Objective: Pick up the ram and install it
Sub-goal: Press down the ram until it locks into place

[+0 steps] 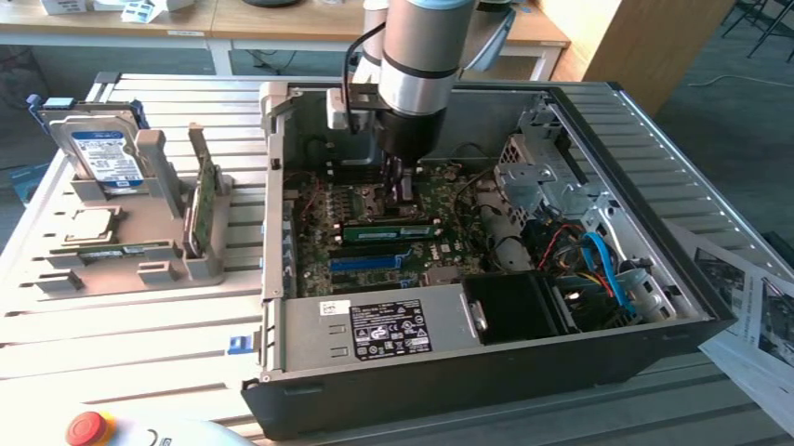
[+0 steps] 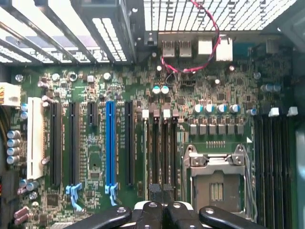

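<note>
Arm reaches down into the open computer case [image 1: 496, 372] on the slatted tabletop [image 1: 125, 325]. The tool [image 1: 397, 190] hangs low over the motherboard [image 1: 360, 246], near the CPU socket [image 2: 217, 179]; its fingers [image 2: 157, 210] are drawn together, and I cannot tell that anything is between them. A ram stick [image 1: 390, 229] lies seated on edge in a motherboard slot just beside the tool, toward the power supply [image 1: 378, 330]. In the wrist view, dark memory slots [image 2: 159, 152] run just ahead of the fingertips. On the exterior view's left, a grey holder [image 1: 149, 251] carries a blue-labelled hard drive [image 1: 102, 158] and a green card [image 1: 203, 200] standing on edge.
</note>
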Robot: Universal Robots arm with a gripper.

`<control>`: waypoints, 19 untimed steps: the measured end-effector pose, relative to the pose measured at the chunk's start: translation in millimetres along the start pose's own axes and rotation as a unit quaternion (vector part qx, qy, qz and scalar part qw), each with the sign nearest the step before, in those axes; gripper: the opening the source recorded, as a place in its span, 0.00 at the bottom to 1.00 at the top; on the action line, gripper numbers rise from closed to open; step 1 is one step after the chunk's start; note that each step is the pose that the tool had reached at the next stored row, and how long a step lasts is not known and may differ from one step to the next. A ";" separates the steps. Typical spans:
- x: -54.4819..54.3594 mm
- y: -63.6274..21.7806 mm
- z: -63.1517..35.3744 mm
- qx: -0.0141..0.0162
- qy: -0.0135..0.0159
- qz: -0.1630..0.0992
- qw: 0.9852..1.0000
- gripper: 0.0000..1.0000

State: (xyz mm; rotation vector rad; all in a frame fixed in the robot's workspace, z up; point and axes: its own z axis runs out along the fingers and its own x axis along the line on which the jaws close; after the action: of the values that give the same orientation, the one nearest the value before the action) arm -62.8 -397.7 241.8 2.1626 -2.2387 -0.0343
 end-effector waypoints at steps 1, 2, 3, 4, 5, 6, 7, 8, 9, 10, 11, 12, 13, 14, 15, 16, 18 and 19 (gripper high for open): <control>0.0 0.0 0.0 0.000 0.000 0.000 1.000 0.10; 0.0 0.0 0.0 0.000 0.000 0.000 1.000 0.10; 0.1 0.0 0.0 0.000 0.000 0.000 1.000 0.10; 0.1 0.0 0.0 0.000 0.000 0.000 1.000 0.10; 0.4 0.2 0.0 0.000 0.000 0.000 1.000 0.10; 0.9 0.5 0.0 0.000 0.000 0.000 1.000 0.10; 1.5 0.7 0.0 0.000 0.000 0.000 1.000 0.10; 2.4 1.0 0.0 0.000 0.000 0.000 1.000 0.10; 3.4 1.2 0.1 0.000 0.000 0.000 1.000 0.10; 4.3 1.3 0.1 0.000 0.000 0.000 1.000 0.10; 5.2 1.4 0.1 0.000 0.000 0.000 1.000 0.10; 6.0 1.5 0.0 0.000 0.000 0.000 1.000 0.10; 6.5 1.7 0.1 0.000 0.000 0.000 1.000 0.10; 6.9 1.7 0.1 0.000 0.000 0.000 1.000 0.10; 7.2 1.8 0.1 0.000 0.000 0.000 1.000 0.10; 7.3 1.8 0.1 0.000 0.000 0.000 1.000 0.10; 7.3 1.7 0.1 0.000 0.000 0.000 1.000 0.10; 7.4 1.8 0.1 0.000 0.000 0.000 1.000 0.10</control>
State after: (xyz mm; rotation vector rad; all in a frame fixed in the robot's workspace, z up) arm -64.8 -405.0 241.8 2.1627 -2.2386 -0.0343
